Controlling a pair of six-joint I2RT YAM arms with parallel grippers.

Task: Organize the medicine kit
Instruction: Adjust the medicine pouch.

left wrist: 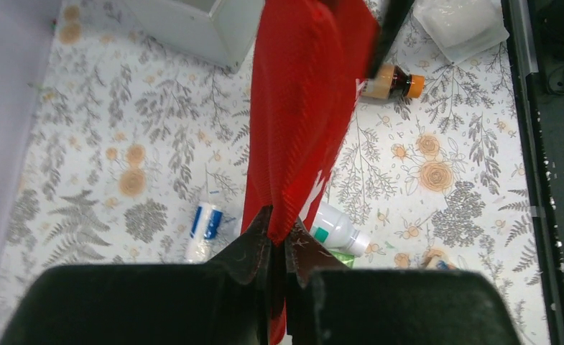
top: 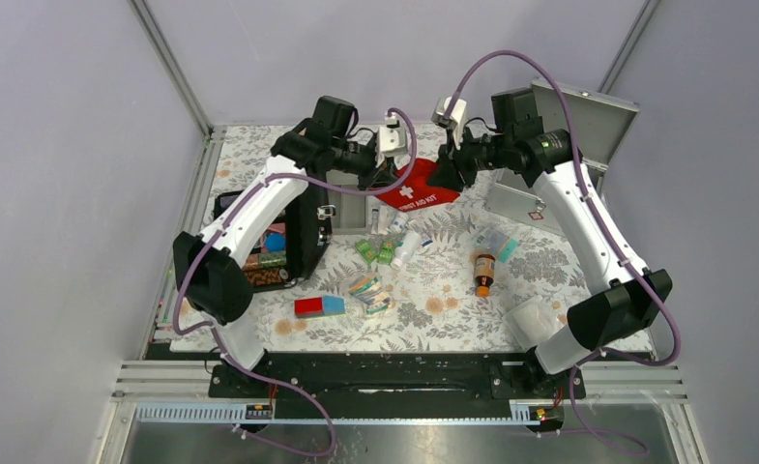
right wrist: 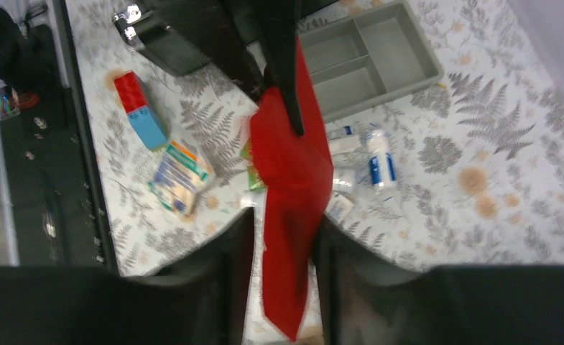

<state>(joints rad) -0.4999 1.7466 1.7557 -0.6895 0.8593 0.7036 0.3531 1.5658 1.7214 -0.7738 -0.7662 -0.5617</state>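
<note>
While both arms meet over the far middle of the table, the red pouch point(top: 416, 191) hangs between them with its long axis running left to right. The left gripper point(left wrist: 279, 241) is pinched tight on one end of it, its fingertips pressed together through the fabric. The right gripper point(right wrist: 282, 230) straddles the other end with its jaws partly apart. A thin strip of tablecloth shows on each side of the cloth, so it seems to bracket the pouch rather than clamp it.

The medicine kit point(top: 522, 205) sits on the table to the right of the pouch, just beside the right arm's forearm, with its lid point(top: 588, 118) raised behind it at the far right. From the jaws it lies to the right and slightly nearer, so the right arm is much closer to it. The left arm, which alone has a sure hold, would have to carry the pouch rightward across the middle.

From above, both arms, the kit and the brown bottle point(top: 483, 273) lying near it are laid out, but the fingers are too small to judge. Only the left wrist view shows that the pinch is firm, plus one corner of the kit past the pouch. Only the right wrist view shows the gap at the right jaws, along with the grey tray point(right wrist: 379, 99) and black case point(right wrist: 171, 43) at the top.
</note>
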